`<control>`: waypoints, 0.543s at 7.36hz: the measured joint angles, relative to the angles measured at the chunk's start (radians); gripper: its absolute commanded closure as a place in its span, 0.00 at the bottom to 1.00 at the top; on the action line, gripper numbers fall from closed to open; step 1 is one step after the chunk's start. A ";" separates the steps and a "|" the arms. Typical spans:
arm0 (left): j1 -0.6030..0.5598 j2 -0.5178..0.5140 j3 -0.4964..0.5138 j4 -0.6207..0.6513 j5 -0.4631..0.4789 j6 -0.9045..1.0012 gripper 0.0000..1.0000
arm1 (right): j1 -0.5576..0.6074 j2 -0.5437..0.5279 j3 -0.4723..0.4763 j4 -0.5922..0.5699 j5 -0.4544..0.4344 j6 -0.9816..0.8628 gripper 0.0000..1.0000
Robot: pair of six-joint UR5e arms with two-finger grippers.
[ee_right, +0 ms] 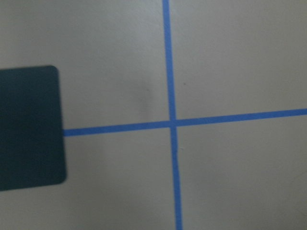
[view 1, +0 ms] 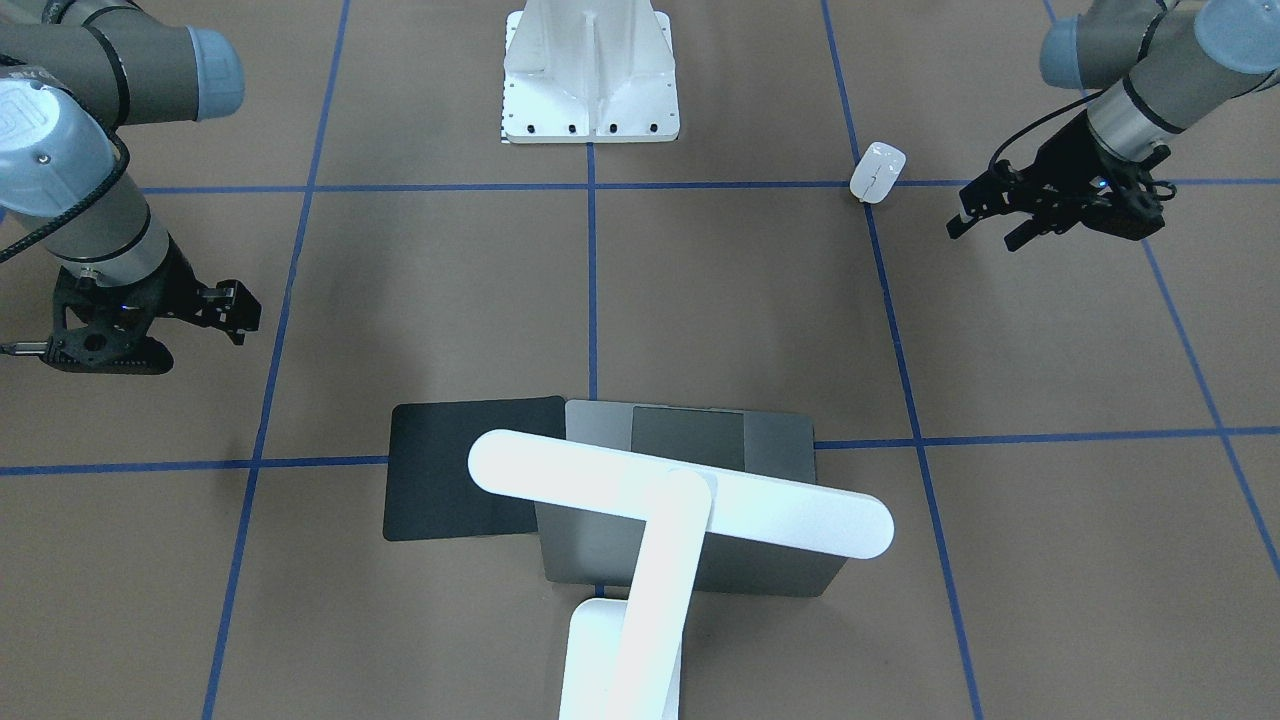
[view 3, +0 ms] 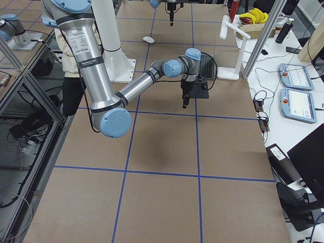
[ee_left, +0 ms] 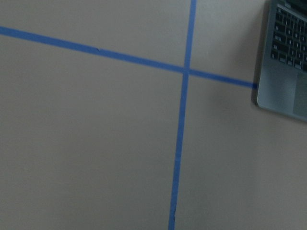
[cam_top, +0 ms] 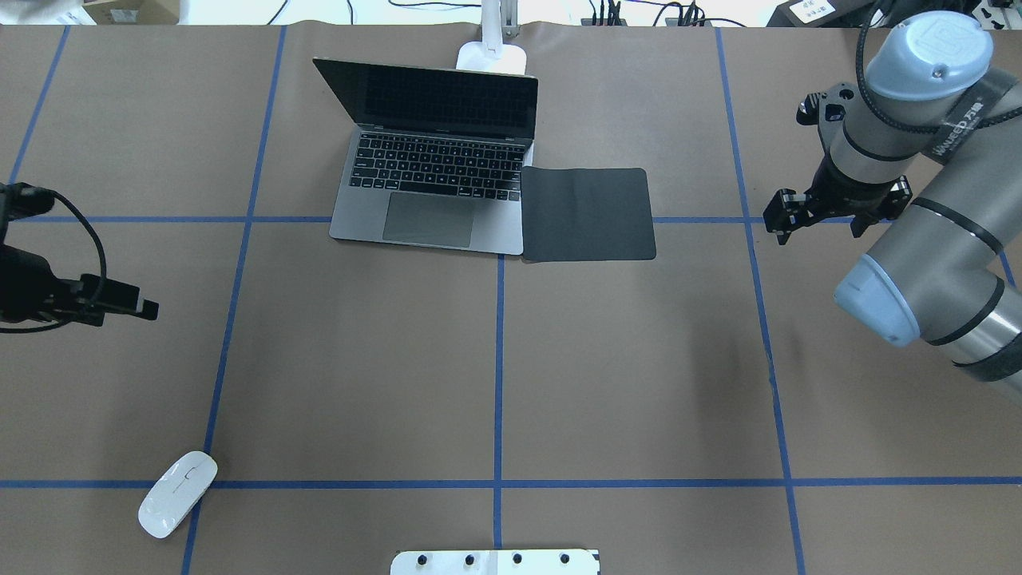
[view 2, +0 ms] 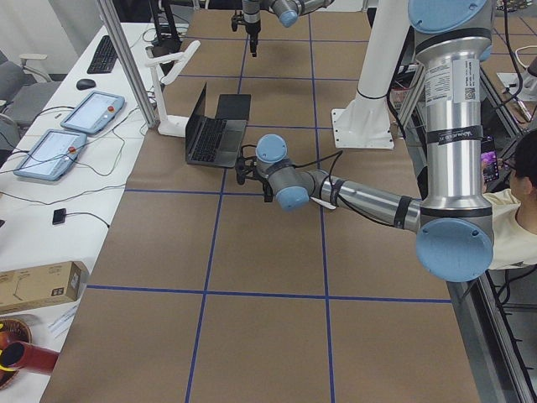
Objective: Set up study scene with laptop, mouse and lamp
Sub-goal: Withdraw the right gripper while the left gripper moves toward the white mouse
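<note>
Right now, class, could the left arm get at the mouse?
Probably yes: the mouse lies on bare table on the left gripper's side, nothing stands between them, and that gripper is open.

arms (cam_top: pixel 934 216): silver-grey tubes, pale-blue joint caps | left claw (view 1: pixel 985 232), right claw (view 1: pixel 243 315): black | cables (cam_top: pixel 97 243): black

My overhead view looks forward and down from behind the robot onto the brown, blue-taped table (cam_top: pixel 639 383); the front-facing one looks steeply back from across it. Both share the open space-grey metal laptop (cam_top: pixel 435 192) and flat black square mat (cam_top: pixel 587 214). The side views look along the table from its ends, farther off. Wrist cameras look straight down, close: left catches the laptop's corner, right the mat's edge.
</note>
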 measured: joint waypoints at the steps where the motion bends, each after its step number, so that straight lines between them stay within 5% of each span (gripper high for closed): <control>1: 0.037 0.006 -0.003 0.018 0.040 0.067 0.00 | -0.001 -0.015 -0.014 0.000 0.001 -0.061 0.00; 4: 0.158 0.013 -0.048 0.107 0.136 0.159 0.00 | 0.001 -0.032 -0.063 0.003 0.009 -0.216 0.00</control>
